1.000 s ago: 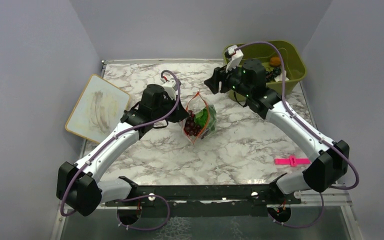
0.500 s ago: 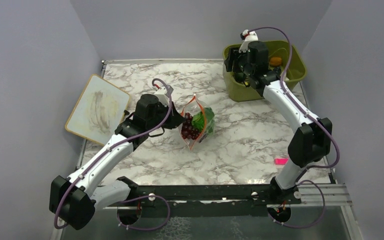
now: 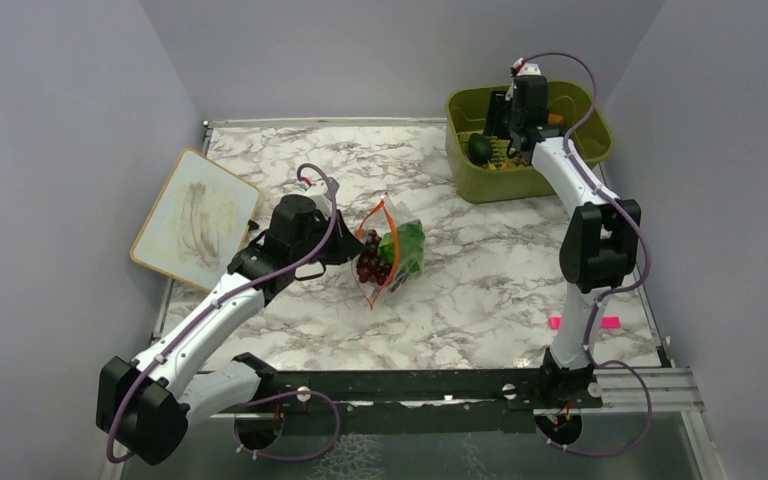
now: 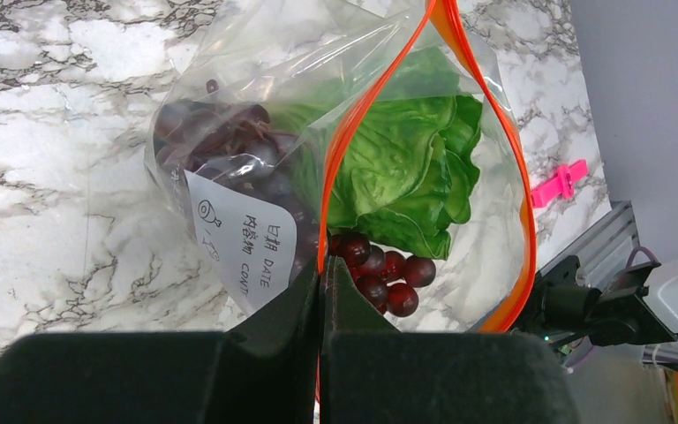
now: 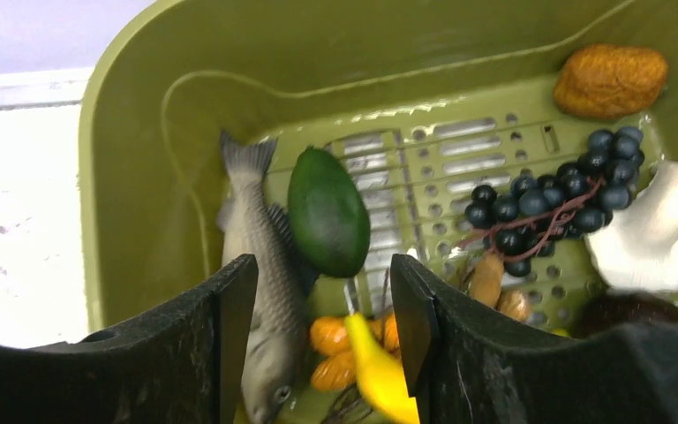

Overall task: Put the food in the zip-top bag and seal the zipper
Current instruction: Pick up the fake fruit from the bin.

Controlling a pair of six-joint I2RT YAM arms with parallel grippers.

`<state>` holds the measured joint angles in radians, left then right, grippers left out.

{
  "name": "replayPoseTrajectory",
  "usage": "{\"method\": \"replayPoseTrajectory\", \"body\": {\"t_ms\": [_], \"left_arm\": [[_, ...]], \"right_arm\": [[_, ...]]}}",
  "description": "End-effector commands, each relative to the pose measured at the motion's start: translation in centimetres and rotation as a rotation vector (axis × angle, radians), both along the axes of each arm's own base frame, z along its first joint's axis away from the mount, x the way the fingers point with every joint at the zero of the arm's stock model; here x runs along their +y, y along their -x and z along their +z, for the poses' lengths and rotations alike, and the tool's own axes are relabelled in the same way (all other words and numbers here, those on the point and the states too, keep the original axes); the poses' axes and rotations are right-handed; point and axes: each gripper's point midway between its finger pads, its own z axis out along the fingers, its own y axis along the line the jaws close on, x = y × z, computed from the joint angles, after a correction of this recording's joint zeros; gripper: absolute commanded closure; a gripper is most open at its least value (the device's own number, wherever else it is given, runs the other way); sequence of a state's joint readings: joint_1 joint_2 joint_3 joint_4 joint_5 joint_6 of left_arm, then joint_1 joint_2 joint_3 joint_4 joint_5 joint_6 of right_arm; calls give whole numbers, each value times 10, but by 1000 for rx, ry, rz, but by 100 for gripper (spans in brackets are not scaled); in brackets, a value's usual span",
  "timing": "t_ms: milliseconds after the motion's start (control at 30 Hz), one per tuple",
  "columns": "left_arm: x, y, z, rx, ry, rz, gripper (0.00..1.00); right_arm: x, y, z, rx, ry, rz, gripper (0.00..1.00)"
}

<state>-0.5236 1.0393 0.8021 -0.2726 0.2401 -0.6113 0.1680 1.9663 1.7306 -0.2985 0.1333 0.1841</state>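
Two grippers: your left gripper [image 4: 322, 274] pinches the zipper [image 4: 336, 168]; right gripper [image 5: 322, 265] spread.
Left wrist: lettuce [image 4: 406, 168], grapes [image 4: 380, 269] in bag [image 4: 256, 71].
Right wrist: fish [image 5: 260, 265], green piece [image 5: 327, 208] in bin [image 5: 132, 177].

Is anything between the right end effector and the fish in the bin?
Nothing visible does. The right end effector hangs open over the fish in the bin, with only a dark green piece lying against the fish's side.

Marble table [image 3: 480, 270] bears zip-top bag [image 3: 385, 255], bin [image 3: 500, 183], clip [image 3: 608, 322], perhaps whiteboard [image 3: 192, 218].
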Motion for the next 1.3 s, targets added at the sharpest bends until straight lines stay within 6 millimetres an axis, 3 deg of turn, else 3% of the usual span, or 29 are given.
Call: {"method": "replayPoseTrajectory", "body": {"t_ms": [0, 167, 300, 467, 667, 933, 1100, 1267], "left_arm": [[5, 4, -4, 14, -16, 10, 100], [4, 2, -7, 23, -43, -5, 100], [3, 1, -9, 37, -46, -8, 100], [0, 2, -14, 70, -43, -13, 100], [-2, -2, -17, 83, -42, 0, 100], [0, 0, -16, 96, -29, 23, 100], [1, 1, -18, 104, -35, 25, 100], [1, 2, -18, 103, -35, 26, 100]], "right_arm": [[-1, -19, -5, 21, -6, 75, 41], [3, -27, -28, 61, 39, 211, 37], [-2, -34, -34, 52, 78, 318, 37], [7, -44, -44, 36, 112, 447, 37], [10, -56, -65, 106, 114, 478, 37], [10, -47, -99, 218, 72, 512, 37], [11, -37, -111, 265, 52, 544, 36], [3, -40, -117, 284, 73, 496, 35]]}}
